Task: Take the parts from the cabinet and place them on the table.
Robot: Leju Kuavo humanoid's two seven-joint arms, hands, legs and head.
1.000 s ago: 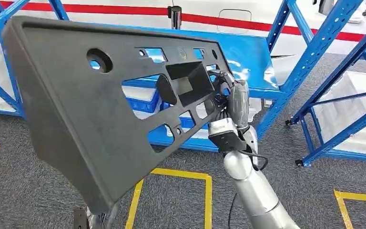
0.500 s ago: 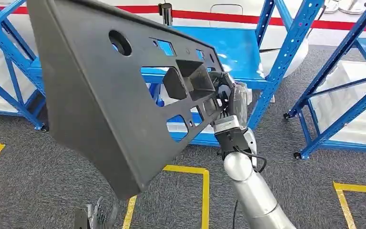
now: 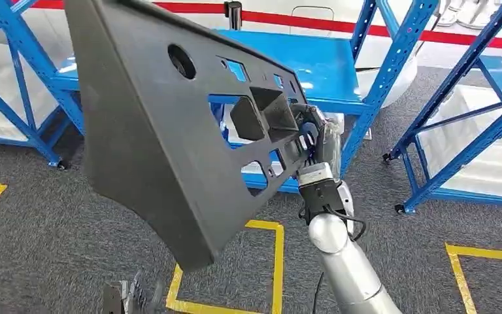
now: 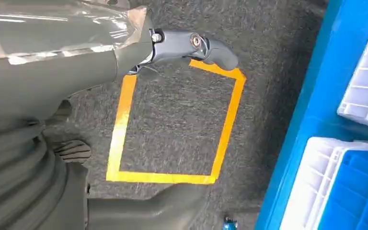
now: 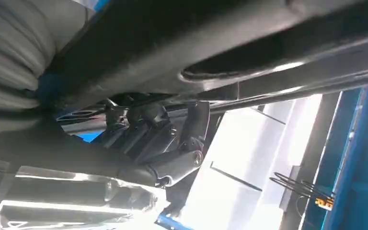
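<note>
A large dark grey moulded plastic panel with cut-out holes (image 3: 150,124) tilts in mid-air before the blue metal shelving rack (image 3: 327,65), its far end gripped by the raised right hand (image 3: 310,140), while the left hand (image 4: 191,45) shows curled fingers near white plastic crates with blue liners (image 4: 350,191).

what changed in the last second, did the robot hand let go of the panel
No. The black panel tipped steeper, its low end rising in the head view, and the camera shifted too. The right robot hand still grips the panel's far edge.

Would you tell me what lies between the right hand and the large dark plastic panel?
Nothing: in the head view the right hand grips the large dark plastic panel directly.
</note>
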